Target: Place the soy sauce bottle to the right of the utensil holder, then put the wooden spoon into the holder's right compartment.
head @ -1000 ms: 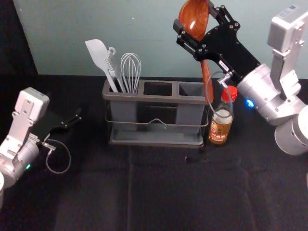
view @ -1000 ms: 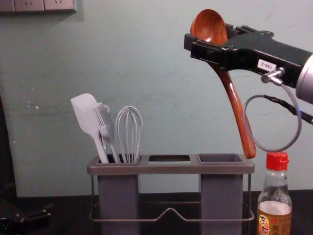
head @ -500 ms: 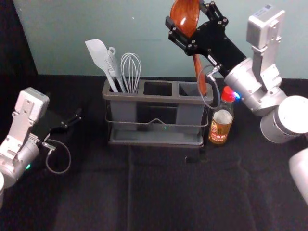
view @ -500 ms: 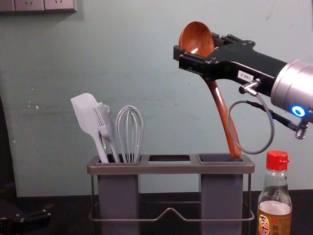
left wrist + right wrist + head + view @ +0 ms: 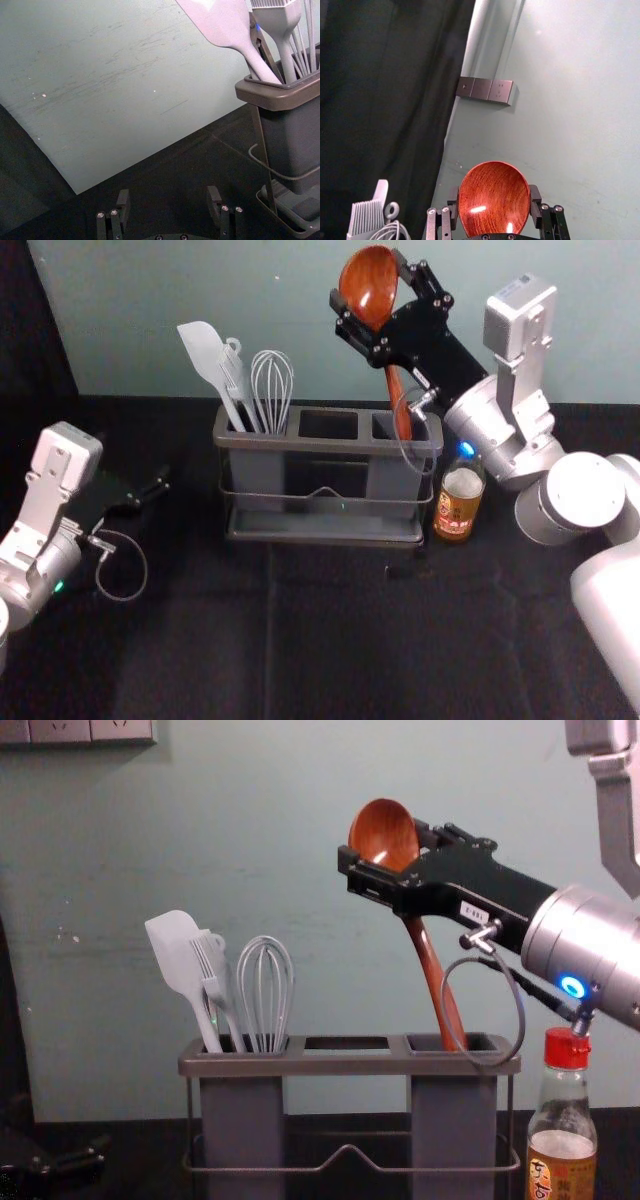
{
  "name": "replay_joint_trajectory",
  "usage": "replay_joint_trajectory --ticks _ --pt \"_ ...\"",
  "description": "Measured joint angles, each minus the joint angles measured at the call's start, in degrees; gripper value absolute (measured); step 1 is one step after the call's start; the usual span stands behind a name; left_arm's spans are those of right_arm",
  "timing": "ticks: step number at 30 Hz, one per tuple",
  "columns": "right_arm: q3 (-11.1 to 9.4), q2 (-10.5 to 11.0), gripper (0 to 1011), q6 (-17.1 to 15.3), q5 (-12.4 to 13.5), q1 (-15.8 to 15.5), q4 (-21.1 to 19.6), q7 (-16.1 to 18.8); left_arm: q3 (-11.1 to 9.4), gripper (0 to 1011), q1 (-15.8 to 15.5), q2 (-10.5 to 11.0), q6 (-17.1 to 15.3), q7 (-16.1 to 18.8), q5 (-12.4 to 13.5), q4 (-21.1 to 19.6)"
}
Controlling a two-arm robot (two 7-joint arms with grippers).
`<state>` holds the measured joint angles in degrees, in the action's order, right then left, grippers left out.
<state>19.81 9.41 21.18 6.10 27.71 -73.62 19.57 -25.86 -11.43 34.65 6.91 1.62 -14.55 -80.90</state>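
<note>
The right end effector [image 5: 383, 844] gripped the wooden spoon [image 5: 430, 970] by its bowl. Below it, the handle's end stood at the right compartment's [image 5: 453, 1120] mouth; lower right was the soy sauce bottle [image 5: 563, 1110]. Straightening, then lowering gently, seemed best. Well leftward, the left end effector [image 5: 169, 192] sat parked, open.

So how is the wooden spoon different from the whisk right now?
The wooden spoon is reddish brown with a solid bowl; the whisk is pale grey with open wire loops. The right gripper holds the spoon, its handle at the opening of the holder's right compartment, while the whisk stands in the left one. The spoon leans; the whisk is nearly upright. Both have their heads up.
</note>
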Motion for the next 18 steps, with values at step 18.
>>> replay_joint_trajectory --ticks 18 --pt "-0.96 -0.94 838 1.24 -1.17 -3.31 1.84 -0.95 0.00 1005 0.00 0.00 0.00 0.00 0.00 0.00"
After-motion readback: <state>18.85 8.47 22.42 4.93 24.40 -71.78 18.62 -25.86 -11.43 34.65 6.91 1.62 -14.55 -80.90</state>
